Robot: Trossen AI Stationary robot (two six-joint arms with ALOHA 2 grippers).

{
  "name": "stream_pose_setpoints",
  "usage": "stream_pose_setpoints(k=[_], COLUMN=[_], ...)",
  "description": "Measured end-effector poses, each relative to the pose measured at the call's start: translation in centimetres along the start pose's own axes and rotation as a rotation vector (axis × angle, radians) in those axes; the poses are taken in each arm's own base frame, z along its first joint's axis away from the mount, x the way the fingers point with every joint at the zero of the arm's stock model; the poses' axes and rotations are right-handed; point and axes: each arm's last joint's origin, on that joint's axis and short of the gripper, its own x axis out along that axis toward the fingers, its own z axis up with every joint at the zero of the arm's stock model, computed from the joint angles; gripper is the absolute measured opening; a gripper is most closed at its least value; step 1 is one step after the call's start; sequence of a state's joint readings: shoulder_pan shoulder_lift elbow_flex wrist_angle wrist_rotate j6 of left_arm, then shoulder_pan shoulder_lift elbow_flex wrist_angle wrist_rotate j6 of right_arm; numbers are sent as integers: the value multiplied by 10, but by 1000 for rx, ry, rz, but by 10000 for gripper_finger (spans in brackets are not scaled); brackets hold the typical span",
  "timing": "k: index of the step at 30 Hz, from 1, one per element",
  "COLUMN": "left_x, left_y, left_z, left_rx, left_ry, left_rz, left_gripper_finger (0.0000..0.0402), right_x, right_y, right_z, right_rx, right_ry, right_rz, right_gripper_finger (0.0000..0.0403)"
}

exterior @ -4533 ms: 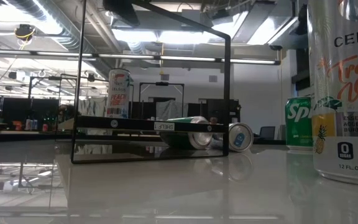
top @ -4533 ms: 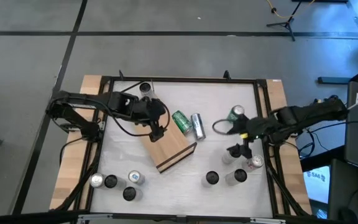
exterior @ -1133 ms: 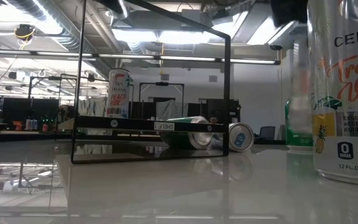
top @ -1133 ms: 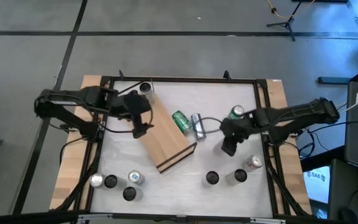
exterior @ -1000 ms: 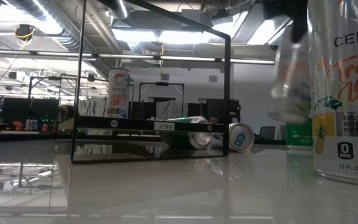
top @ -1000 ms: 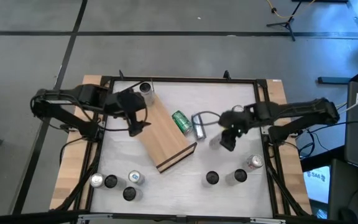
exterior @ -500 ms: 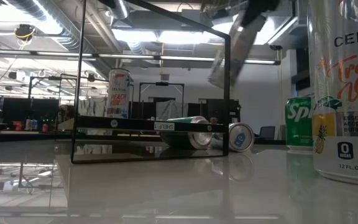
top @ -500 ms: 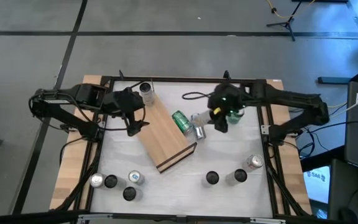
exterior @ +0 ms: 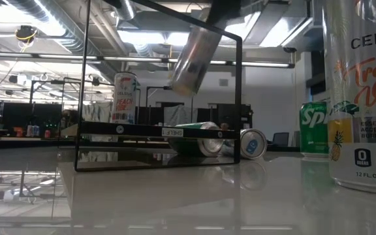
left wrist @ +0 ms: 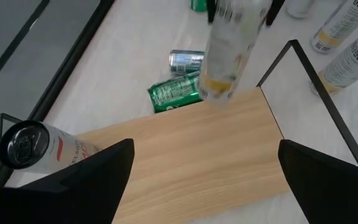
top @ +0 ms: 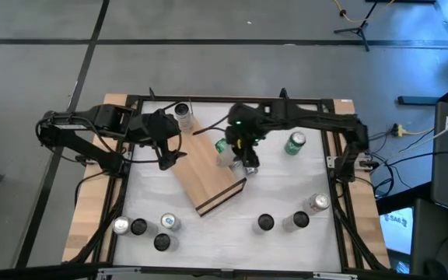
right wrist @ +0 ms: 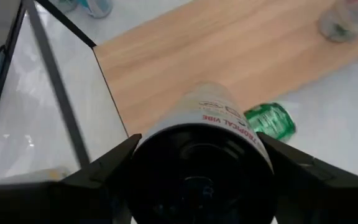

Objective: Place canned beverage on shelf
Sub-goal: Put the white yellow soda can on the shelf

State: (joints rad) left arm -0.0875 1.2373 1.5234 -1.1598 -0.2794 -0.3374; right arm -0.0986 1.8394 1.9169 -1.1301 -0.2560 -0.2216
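Note:
My right gripper (top: 239,148) is shut on a tall white can (exterior: 194,55), which hangs tilted above the right edge of the shelf (top: 204,171), a light-wood board with dark edges. In the left wrist view the can (left wrist: 232,46) hovers over the shelf's (left wrist: 185,155) end. Beside that edge a green can (left wrist: 176,93) and a silver can (left wrist: 186,60) lie on their sides on the table. Another tall can (top: 182,113) stands upright at the shelf's far corner. My left gripper (top: 168,159) stands open over the shelf's left side, holding nothing. My right gripper pinches the white can between its two fingers (right wrist: 114,165), by the sides of the end nearest my wrist (right wrist: 204,134). The fingers slant down from the table's right. The can is lifted clear and hangs tilted, its free end (exterior: 183,85) lowest, over the shelf's edge.
A green can (top: 295,142) stands upright at the right. Several cans stand near the front edge at the left (top: 142,225) and at the right (top: 290,218). A dark wire frame (exterior: 240,98) rises over the shelf. A large can (exterior: 364,98) stands close to the low camera.
My right gripper has lifted the white can clear of the table's right side and carried it left and toward the far edge, to above the shelf's right edge. It has rolled on the way, so the can now hangs tilted.

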Motion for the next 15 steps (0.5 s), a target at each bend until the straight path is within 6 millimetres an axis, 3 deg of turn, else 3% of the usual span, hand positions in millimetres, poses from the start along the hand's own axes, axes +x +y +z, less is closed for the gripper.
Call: stream_pose_setpoints(k=[7,15], left_x=[7,29], left_y=[0,-1], left_z=[-6,-22], left_rx=[11,17], left_ry=[36,122], left_rz=[12,38], left_gripper_finger=[386,386], right_x=[35,53], right_y=[-9,-10], right_z=[2,2], right_rx=[0,4], right_ry=[71,96], right_rz=[44,79], right_gripper_finger=[270,270])
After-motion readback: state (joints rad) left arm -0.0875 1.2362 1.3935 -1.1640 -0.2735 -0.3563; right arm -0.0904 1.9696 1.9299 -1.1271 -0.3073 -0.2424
